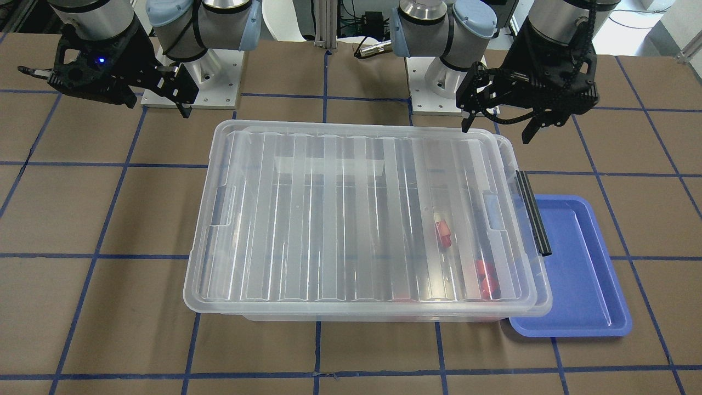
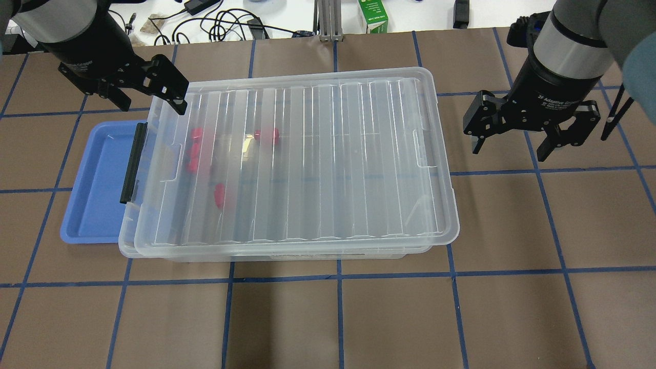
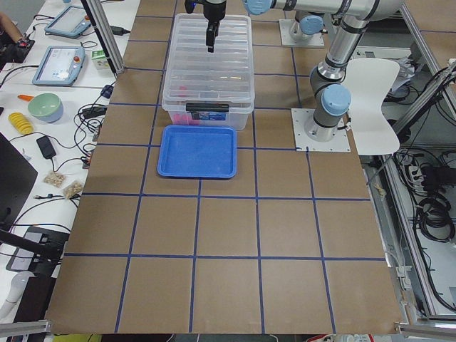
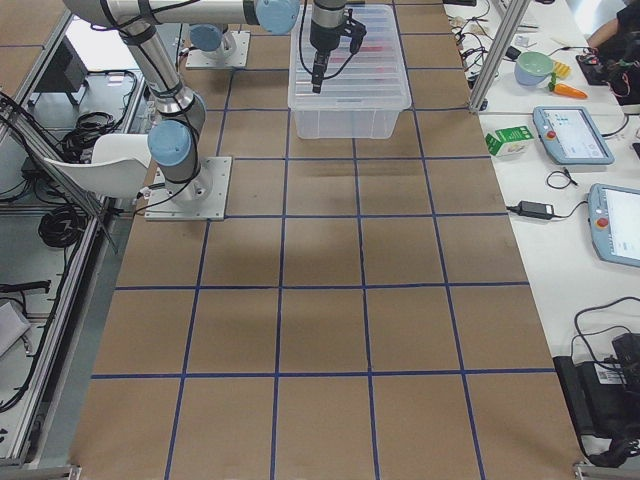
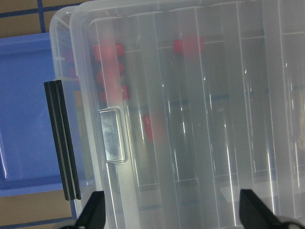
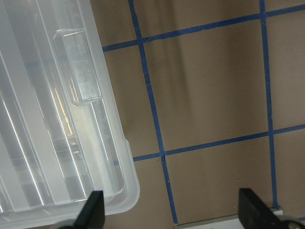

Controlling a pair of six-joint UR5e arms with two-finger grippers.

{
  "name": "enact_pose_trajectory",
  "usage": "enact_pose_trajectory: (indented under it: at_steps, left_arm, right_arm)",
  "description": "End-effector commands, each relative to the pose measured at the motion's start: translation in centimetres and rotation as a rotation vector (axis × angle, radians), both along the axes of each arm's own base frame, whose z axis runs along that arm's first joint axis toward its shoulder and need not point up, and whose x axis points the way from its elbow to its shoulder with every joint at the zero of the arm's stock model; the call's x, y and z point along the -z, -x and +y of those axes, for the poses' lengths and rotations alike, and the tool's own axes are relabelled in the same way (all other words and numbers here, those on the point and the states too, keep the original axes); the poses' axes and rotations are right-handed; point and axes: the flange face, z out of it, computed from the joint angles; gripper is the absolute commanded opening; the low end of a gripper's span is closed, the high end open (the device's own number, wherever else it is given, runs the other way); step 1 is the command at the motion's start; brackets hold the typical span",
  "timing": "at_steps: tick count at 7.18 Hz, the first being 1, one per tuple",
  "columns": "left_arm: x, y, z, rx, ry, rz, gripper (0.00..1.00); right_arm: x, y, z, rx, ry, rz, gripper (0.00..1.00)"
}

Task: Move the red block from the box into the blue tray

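1. The red block lies loose inside the box with the lid on, toward the blue tray end and apart from the clustered red blocks
2. Looks like light, stiff, smooth plastic, so probably a bit slippery. I'd pinch the squarish body across its flat sides, not the stub
3. Left gripper and right gripper both have jaws spread wide, holding nothing
4. Only readable text is "2F Adaptive" on the right gripper's body. The print on the green carton is too small

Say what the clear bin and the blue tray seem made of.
Large clear ribbed-lid bin: likely translucent plastic, glossy; red blocks show blurred through it. Shallow rectangular blue tray: probably opaque moulded plastic, smooth, with faint glints.
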Motion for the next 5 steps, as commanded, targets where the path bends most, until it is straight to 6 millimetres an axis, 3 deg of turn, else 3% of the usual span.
enact_pose_trajectory:
  at_steps: [1, 2, 3, 5]
  left_arm:
    - [-0.2, -0.4, 0.4, 0.040, 0.034, 0.012, 1.00]
    - [-1.4, -0.5, 1.1, 0.038, 0.050, -0.023, 1.00]
    - [-0.7, -1.4, 2.4, 0.016, -0.028, -0.102, 1.00]
    - [-0.6, -1.3, 1.9, -0.123, -0.045, -0.088, 1.00]
  right_arm:
    - [0.3, 0.0, 0.1, 0.000, -0.007, 0.004, 1.00]
    - [0.2, 0.0, 0.1, 0.001, -0.006, 0.004, 1.00]
    - [0.1, 0.1, 0.0, -0.001, -0.004, 0.005, 1.00]
    - [0.1, 0.2, -0.1, -0.012, -0.003, 0.012, 1.00]
